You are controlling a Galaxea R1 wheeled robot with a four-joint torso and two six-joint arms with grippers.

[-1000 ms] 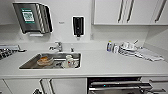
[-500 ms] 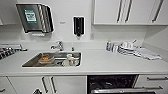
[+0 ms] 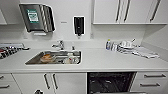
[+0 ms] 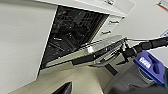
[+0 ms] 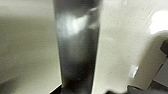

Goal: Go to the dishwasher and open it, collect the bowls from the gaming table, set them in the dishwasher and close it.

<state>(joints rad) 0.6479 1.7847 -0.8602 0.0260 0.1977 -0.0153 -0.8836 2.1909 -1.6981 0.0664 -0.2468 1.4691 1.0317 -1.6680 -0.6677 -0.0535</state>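
Dishwasher [image 3: 110, 82] at 5 o'clock under the desk [image 3: 105, 61], door [image 4: 100, 51] partway down, dark racks inside. Right arm [image 4: 140, 47] by the door edge. Hands: apart. Could slip off, letting the door drop hard. Sink [image 3: 53, 58] at 9 o'clock, dishes [image 3: 126, 46] at 2 o'clock, well apart.

head: high, facing counter | left wrist: low, sideways | both share open dishwasher [image 3: 110, 82]
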